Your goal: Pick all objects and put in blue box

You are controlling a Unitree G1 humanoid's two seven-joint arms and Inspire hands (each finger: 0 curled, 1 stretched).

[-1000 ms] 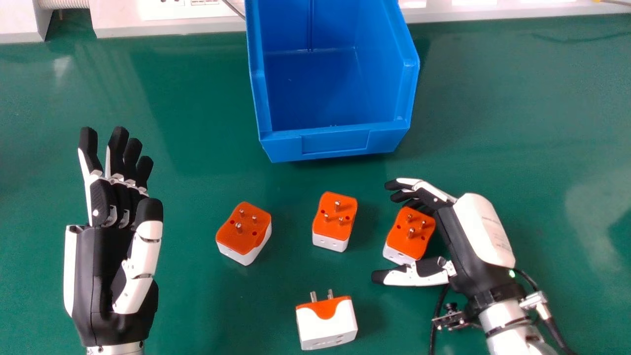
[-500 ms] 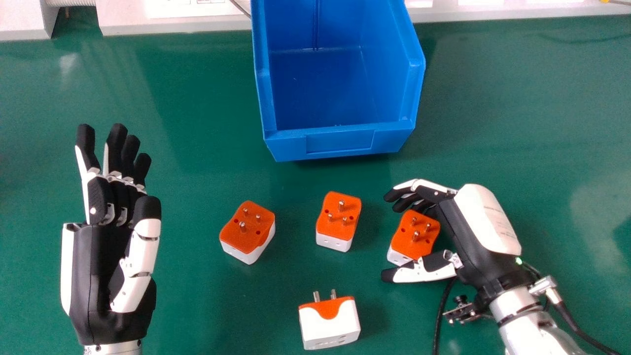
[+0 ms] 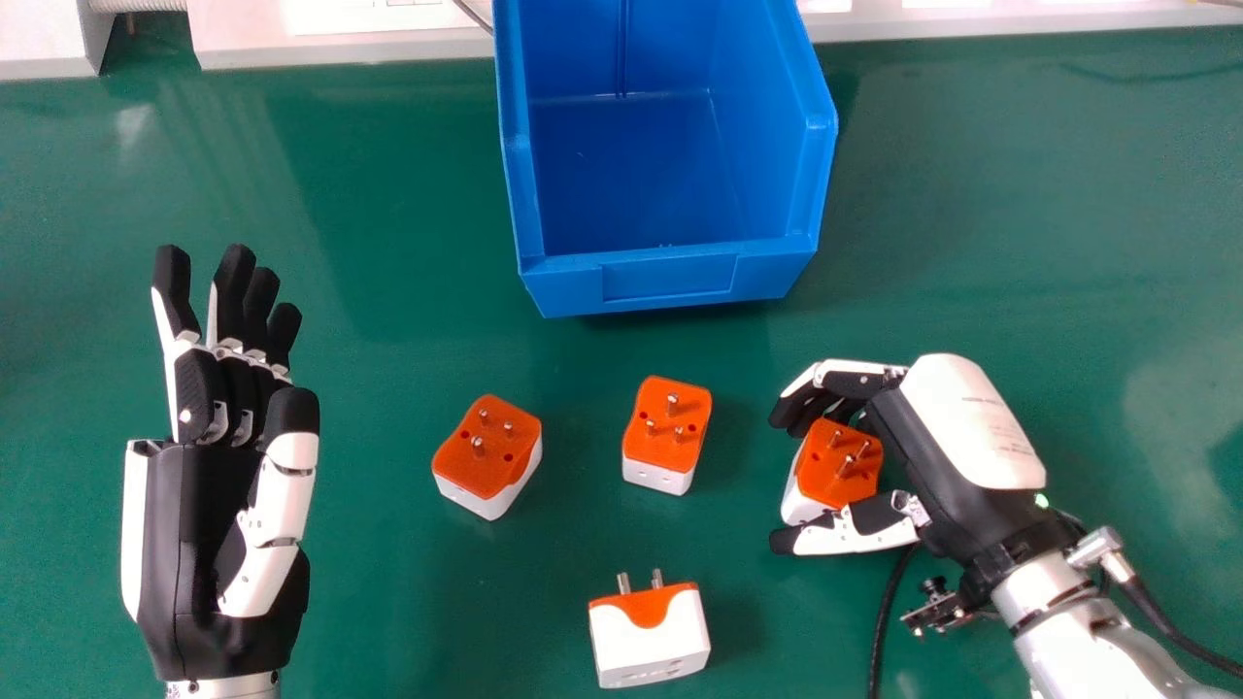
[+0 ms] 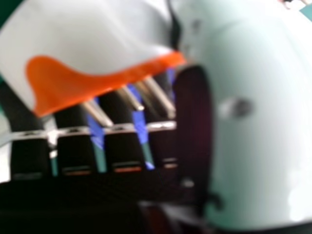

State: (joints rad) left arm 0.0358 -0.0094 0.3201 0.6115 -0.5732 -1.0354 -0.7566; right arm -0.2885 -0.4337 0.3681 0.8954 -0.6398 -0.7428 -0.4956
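Adapter [image 3: 843, 461], orange and white: clasped between curled fingers and thumb of right hand [image 3: 957, 437]; left hand [image 3: 204, 505], fingers extended, apart.

Looks like a robotics lab or technical workshop, judging by the smooth green desk [image 3: 388, 175], backed along its far edge by a pale ledge [image 3: 243, 47] with a white panel [image 3: 364, 17] let into it, and by the thin cable [image 3: 473, 14] and ribbed hose [image 3: 141, 5] there. Fits too with the open-fronted blue box [image 3: 670, 282] of the parts-bin kind, and with the robot's mechanical left hand [image 3: 209, 505] and wired right hand [image 3: 971, 427] over the desk.
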